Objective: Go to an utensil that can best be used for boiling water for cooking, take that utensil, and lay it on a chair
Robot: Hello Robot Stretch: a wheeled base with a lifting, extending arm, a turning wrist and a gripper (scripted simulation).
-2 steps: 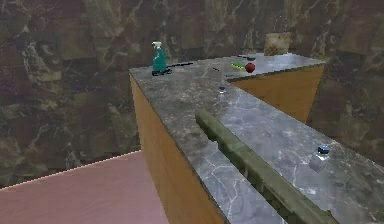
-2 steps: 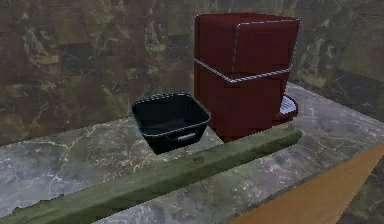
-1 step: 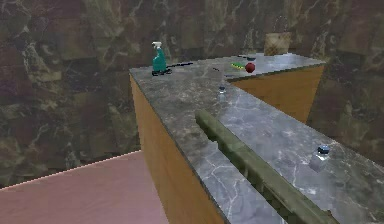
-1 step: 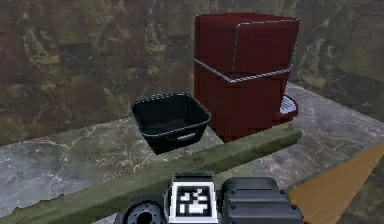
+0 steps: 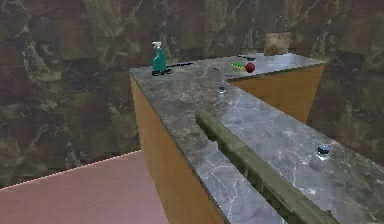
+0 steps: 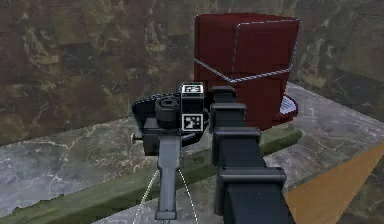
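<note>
Forward view: a long worktop [image 5: 300, 140] with grey marble top and orange-brown sides, bent at the far end toward the forward view's right. Along its middle, a greenish strip [image 5: 250, 160]. At the far corner, a teal spray bottle [image 5: 158, 58], upright, and just beside it a thin dark object [image 5: 181, 65] lying flat. Further along the far part, a small green thing [image 5: 236, 66] close beside a red round thing [image 5: 250, 66], then a tan box [image 5: 278, 43]. Near the forward view's right edge, a small dark blue blob [image 5: 323, 151], too small to name. Lower left, pinkish floor [image 5: 70, 190].

Arm side view: the arm [image 6: 245, 175] reaching out over the worktop, the gripper [image 6: 166, 192] in front of the greenish strip. Cannot tell whether gripping anything. Beyond the arm, a big dark red box [image 6: 247, 60] standing on the worktop. Cannot tell where the utensil for boiling water is; just behind the gripper body, a dark round shape [image 6: 152, 103], too unclear to name.
</note>
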